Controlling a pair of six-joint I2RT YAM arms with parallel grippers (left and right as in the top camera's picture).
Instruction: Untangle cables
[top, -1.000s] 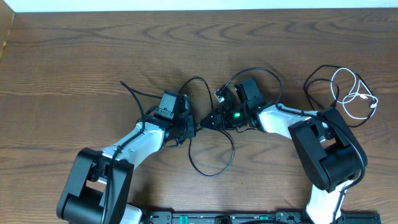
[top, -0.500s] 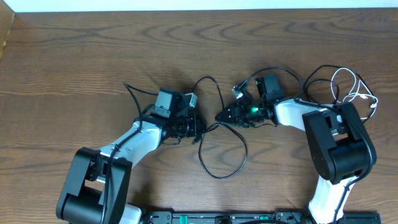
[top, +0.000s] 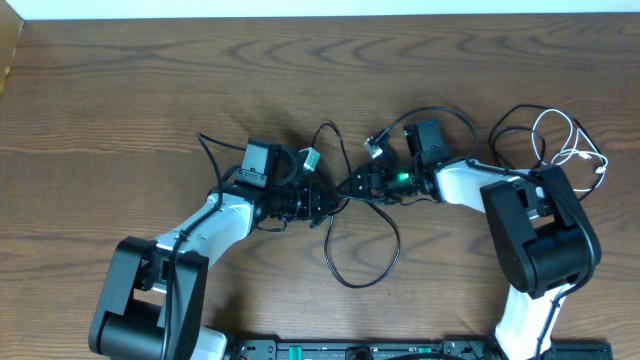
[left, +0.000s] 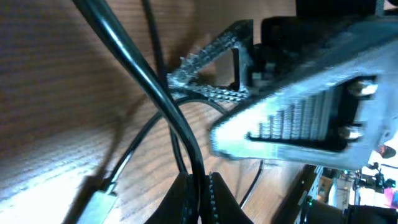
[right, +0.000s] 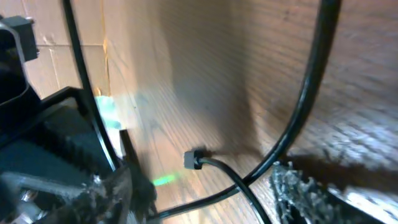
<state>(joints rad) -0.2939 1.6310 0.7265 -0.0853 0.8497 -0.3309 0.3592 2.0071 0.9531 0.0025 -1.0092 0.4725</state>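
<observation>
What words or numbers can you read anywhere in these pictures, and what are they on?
None: no word, number or label can be read anywhere.
The left claw, right claw, black cables and white cable look plain.
The dark rail at the bottom edge has tiny marks, too small to read.

No readable text, label, brand or number in any view. Nothing legible on the cables (left: 163, 99) or the table (top: 120, 100). Marks on the black strip (top: 400, 350) at the near edge too small to read.
</observation>
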